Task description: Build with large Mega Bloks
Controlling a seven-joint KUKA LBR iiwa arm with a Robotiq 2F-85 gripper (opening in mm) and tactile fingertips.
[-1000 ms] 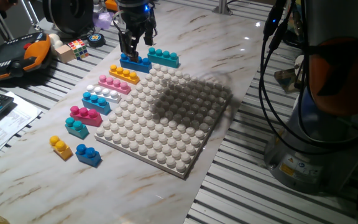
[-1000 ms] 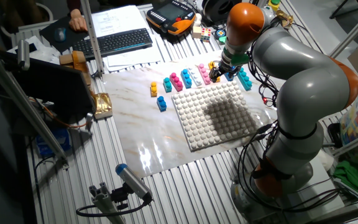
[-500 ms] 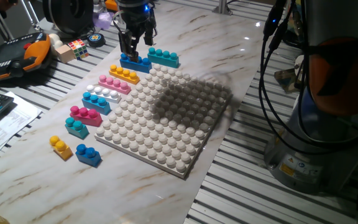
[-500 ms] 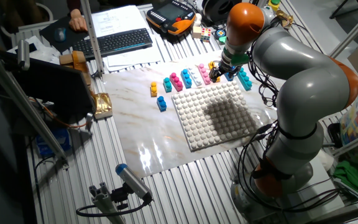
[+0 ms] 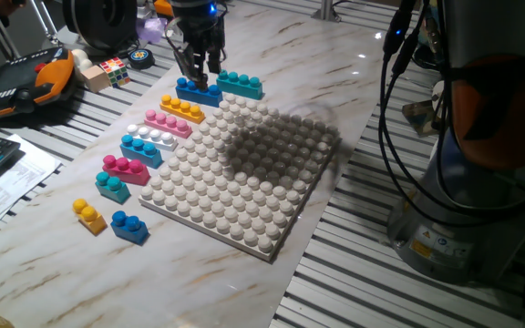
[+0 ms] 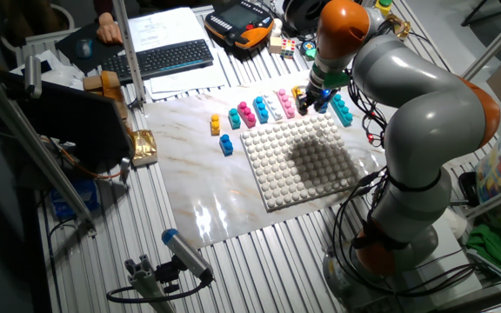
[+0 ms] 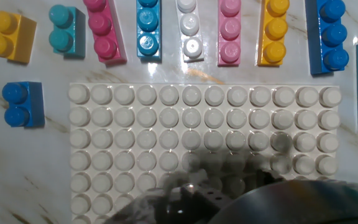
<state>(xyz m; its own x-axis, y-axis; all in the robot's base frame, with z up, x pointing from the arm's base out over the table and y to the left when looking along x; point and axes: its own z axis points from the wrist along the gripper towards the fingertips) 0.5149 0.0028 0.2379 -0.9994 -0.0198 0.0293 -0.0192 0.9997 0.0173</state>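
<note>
End effector (image 5: 200,71): black two-finger unit at the far end of the brick row, fingers hanging in the air above the table, clear of the long blue studded plastic brick (image 5: 199,91). Fingertips are away from the brick's studs, which are uncovered. The hand view does not show the fingertips, only a dark blurred mass along its lower edge.

Marble-patterned table (image 5: 272,273) carries the large white studded plastic baseplate (image 5: 244,173), bare on top with the arm's shadow across its far half.

Bricks lie in a row just beside the baseplate's left edge, none on it:
- long teal studded brick (image 5: 240,85), just beside the blue one, at the far corner
- orange-yellow studded brick (image 5: 181,109)
- pale pink studded brick (image 5: 168,122)
- white studded brick (image 5: 152,137)
- light-blue studded brick (image 5: 140,148)
- magenta studded brick (image 5: 126,169)
- short teal two-stud brick (image 5: 112,187)

Two more lie apart at the near end of the row: short yellow two-stud brick (image 5: 88,216) and short blue two-stud brick (image 5: 129,227), close to each other, near the baseplate's near corner.

Hand view shows the same row along the top of frame, long blue brick (image 7: 328,34) second from right.

Off the marble, far left: small multicoloured puzzle cube (image 5: 112,70) beside an orange-and-black handheld pendant (image 5: 21,84). A black keyboard (image 6: 163,59) lies beyond the table in the other fixed view.
</note>
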